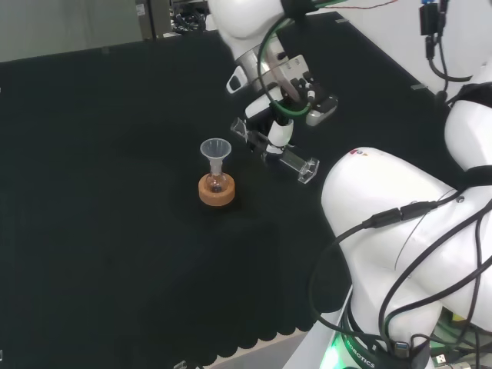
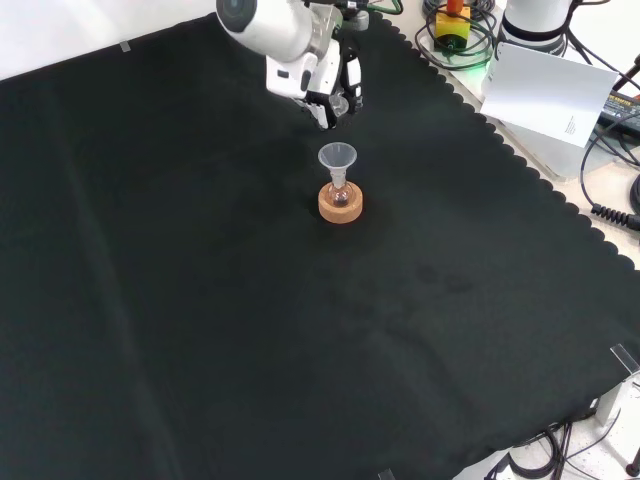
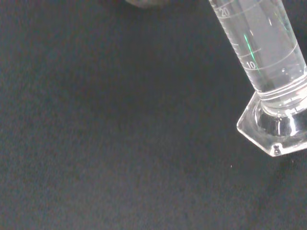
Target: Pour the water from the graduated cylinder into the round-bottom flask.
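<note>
Gripping the clear, hexagon-footed graduated cylinder (image 3: pixel 268 81), the hand's (image 1: pixel 280 115) fingers curl round it.

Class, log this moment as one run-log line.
hand: grips cylinder, tilted | flask: on cork stand, funnel in neck | pour: not begun

Arm reaches fwd over far part of bench in head view, wrist bent down. Hand (image 1: pixel 280 131) well above cloth, fingers curled round the graduated cylinder (image 1: pixel 278 151), which lies tilted.
</note>
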You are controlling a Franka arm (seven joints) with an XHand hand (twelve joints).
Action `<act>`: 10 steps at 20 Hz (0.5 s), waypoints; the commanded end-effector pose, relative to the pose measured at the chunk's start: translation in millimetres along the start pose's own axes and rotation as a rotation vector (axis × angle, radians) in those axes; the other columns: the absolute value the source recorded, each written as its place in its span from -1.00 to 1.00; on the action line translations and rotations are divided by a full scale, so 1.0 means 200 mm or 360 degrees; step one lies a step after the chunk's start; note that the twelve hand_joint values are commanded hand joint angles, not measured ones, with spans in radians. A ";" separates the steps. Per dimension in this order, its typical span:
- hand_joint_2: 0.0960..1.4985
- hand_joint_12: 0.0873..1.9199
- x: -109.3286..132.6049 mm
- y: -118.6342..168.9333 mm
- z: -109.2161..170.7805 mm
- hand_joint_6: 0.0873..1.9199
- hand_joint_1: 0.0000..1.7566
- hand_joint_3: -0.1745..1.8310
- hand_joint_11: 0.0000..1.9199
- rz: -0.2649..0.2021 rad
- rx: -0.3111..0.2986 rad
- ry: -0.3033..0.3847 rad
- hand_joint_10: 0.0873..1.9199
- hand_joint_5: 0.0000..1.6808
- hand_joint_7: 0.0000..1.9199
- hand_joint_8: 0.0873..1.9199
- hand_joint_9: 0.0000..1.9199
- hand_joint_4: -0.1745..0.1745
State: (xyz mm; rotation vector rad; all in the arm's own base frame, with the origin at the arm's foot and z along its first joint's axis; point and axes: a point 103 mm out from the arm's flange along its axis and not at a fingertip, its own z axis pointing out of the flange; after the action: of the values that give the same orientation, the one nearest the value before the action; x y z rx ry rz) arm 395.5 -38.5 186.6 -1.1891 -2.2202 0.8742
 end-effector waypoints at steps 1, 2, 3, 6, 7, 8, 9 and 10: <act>0.46 -0.33 0.03 0.03 -0.03 -0.02 0.29 -0.83 0.43 0.0129 0.0283 -0.0129 -1.00 0.19 0.30 -0.73 0.54 -0.72; 0.46 -0.33 0.05 0.04 -0.04 -0.02 0.29 -0.83 0.43 0.0157 0.0330 -0.0159 -1.00 0.19 0.30 -0.73 0.54 -0.72; 0.46 -0.33 0.06 0.05 -0.05 -0.02 0.29 -0.83 0.43 0.0164 0.0355 -0.0171 -1.00 0.19 0.30 -0.73 0.54 -0.72; 0.46 -0.33 0.09 0.08 -0.07 -0.02 0.29 -0.83 0.43 0.0184 0.0407 -0.0186 -1.00 0.19 0.31 -0.73 0.54 -0.72; 0.46 -0.33 0.09 0.08 -0.07 -0.02 0.29 -0.83 0.43 0.0192 0.0416 -0.0160 -1.00 0.19 0.31 -0.73 0.54 -0.72; 0.46 -0.33 0.10 0.09 -0.08 -0.02 0.29 -0.83 0.43 0.0194 0.0423 -0.0156 -1.00 0.19 0.31 -0.73 0.55 -0.73; 0.46 -0.33 0.10 0.09 -0.08 -0.02 0.29 -0.83 0.43 0.0195 0.0430 -0.0155 -1.00 0.19 0.31 -0.73 0.55 -0.73; 0.46 -0.33 0.11 0.10 -0.09 -0.02 0.29 -0.83 0.43 0.0195 0.0434 -0.0152 -1.00 0.19 0.31 -0.74 0.55 -0.73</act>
State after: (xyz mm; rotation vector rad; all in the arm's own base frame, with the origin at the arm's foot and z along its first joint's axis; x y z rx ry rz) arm 402.8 -9.1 186.3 -1.1503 -2.1306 1.1656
